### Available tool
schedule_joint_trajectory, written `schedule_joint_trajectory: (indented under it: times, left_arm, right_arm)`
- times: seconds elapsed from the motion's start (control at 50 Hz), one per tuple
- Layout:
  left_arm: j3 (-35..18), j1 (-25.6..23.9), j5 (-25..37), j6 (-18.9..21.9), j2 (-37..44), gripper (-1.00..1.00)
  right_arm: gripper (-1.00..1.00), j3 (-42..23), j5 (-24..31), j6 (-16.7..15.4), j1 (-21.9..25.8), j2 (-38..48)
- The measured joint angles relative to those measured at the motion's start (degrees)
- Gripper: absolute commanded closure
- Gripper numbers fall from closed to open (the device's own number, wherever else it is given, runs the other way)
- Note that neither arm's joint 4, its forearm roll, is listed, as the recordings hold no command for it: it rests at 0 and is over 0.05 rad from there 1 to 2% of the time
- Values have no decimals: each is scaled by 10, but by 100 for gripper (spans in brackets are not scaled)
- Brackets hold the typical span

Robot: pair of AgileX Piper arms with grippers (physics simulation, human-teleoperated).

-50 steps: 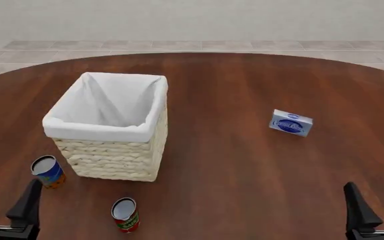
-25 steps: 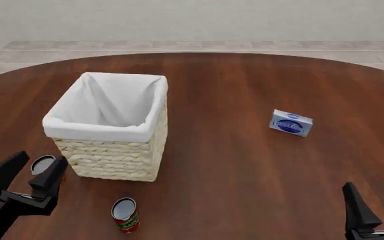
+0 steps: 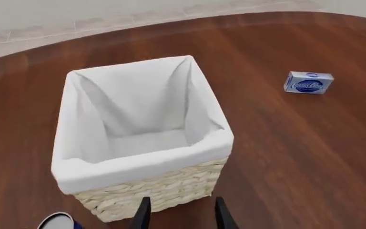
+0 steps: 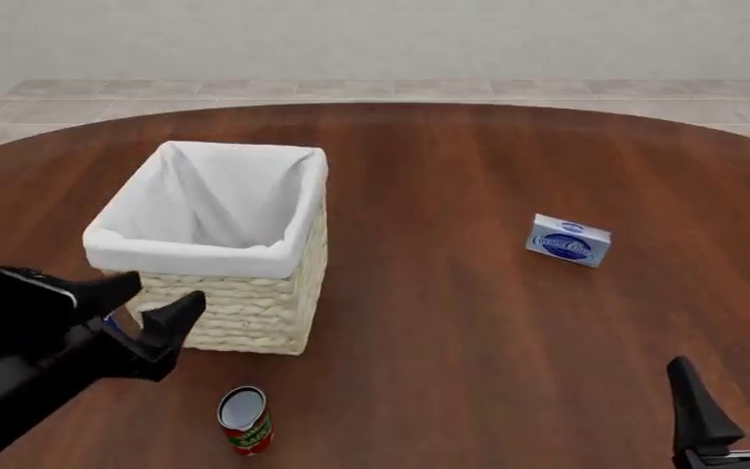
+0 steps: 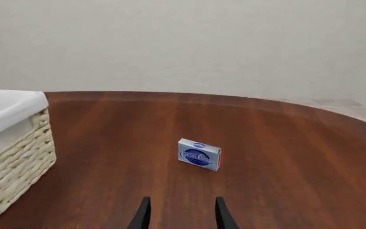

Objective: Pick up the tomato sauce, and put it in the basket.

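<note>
The tomato sauce can [image 4: 245, 420], red label with a silver top, stands on the table in front of the basket, near the front edge. It does not show in either wrist view. The straw basket [image 4: 195, 257] with its white liner stands at the left; it also shows in the left wrist view [image 3: 146, 164] and the right wrist view [image 5: 17, 157]. My left gripper [image 4: 151, 301] is open and empty, raised in front of the basket's near left corner, up and to the left of the can. My right gripper [image 4: 736, 399] is open and empty at the front right.
A blue-and-white box [image 4: 568, 240] lies on the right half of the table, seen too in the left wrist view [image 3: 308, 82] and the right wrist view [image 5: 199, 154]. The blue-and-orange can [image 3: 57, 221] stands by the basket's near left corner, mostly hidden behind my left gripper in the front view.
My left arm has risen and swung forward and right towards the basket, now covering the blue-and-orange can. The right gripper has barely moved. The cans and basket have not moved.
</note>
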Motion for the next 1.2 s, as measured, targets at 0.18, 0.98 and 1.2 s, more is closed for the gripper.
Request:
schedule_joint_trajectory:
  times: [0.18, 0.98, 1.2]
  left_arm:
    - [-17, -14, 26, 6, 48, -100]
    - [-42, 22, 125, 69, 137, -100]
    - [-51, 7, 150, 75, 149, -100]
  right_arm:
    - [-100, 0, 2, -3, 3, -1]
    - [-100, 1, 2, -3, 7, -1]
    - [-100, 0, 1, 2, 3, 1]
